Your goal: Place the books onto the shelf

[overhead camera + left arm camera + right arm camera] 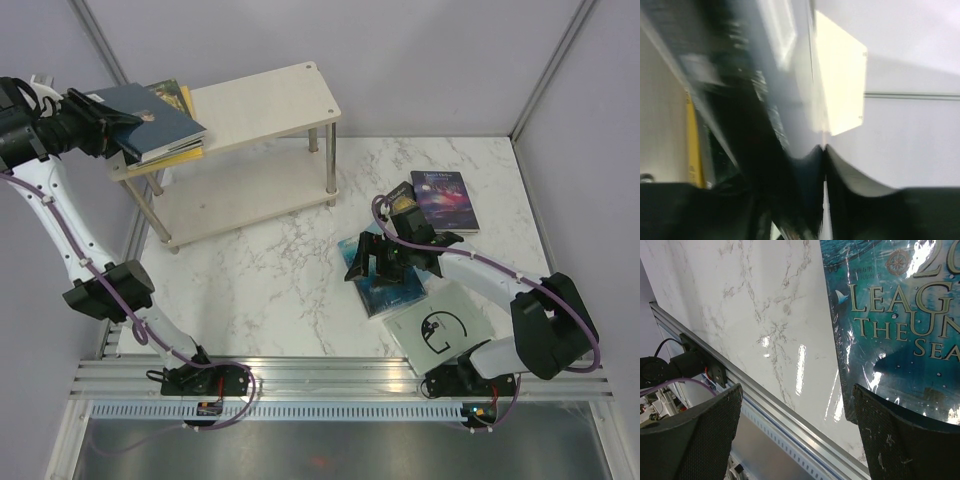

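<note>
The shelf [270, 100] stands at the back left. On its top board's left end lies a navy book [150, 120] over a yellow book [178, 156] and a green one [170, 92]. My left gripper [108, 125] is opening at the navy book's left edge; the left wrist view is motion-blurred, its gripper [824, 150] partly open at a thin strip. My right gripper [392, 262] hangs open over the teal ocean book [385, 285]. In the right wrist view that gripper [797, 435] holds nothing, one finger over the teal book's [890, 315] corner. Purple galaxy [445, 200], black [400, 197] and pale grey "G" [445, 330] books lie nearby.
The shelf's lower board [240, 195] holds nothing. An aluminium rail [330, 375] runs along the table's near edge, close below my right gripper in the right wrist view [790, 415]. Grey enclosure walls stand behind and at both sides.
</note>
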Robot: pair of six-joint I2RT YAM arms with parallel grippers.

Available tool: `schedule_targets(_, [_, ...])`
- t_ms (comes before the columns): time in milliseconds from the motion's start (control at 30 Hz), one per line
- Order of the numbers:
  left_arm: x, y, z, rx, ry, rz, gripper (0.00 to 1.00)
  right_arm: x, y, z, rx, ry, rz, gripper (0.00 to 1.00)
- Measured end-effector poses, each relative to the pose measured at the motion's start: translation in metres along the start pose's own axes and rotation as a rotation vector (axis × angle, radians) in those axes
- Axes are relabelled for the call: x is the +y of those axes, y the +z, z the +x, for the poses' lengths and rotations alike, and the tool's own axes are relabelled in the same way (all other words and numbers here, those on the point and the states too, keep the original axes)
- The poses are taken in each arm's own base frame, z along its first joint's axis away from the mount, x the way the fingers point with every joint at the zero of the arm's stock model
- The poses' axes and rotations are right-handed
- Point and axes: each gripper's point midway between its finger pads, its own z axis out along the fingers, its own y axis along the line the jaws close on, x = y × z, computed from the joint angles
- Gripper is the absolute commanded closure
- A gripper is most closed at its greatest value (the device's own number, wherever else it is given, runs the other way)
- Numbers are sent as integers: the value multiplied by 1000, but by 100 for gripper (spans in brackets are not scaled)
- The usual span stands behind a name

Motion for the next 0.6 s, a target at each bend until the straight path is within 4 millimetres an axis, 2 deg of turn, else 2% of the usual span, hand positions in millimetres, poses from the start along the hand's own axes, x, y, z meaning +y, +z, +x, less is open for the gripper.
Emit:
schedule_targets(133, [18, 14, 0, 6, 9, -78, 45, 0, 1, -1, -3, -1, -4, 7])
schedule_targets(200, [18, 19, -1, 7, 19, -73, 45, -1, 1, 0, -3, 0, -4, 7])
schedule_targets(467, [20, 19, -7, -37, 54, -117, 37, -1, 0, -1, -3, 3, -9, 7])
schedule_targets(600, [23, 13, -19, -105, 98, -169, 31, -1, 0, -1, 1, 4, -13, 7])
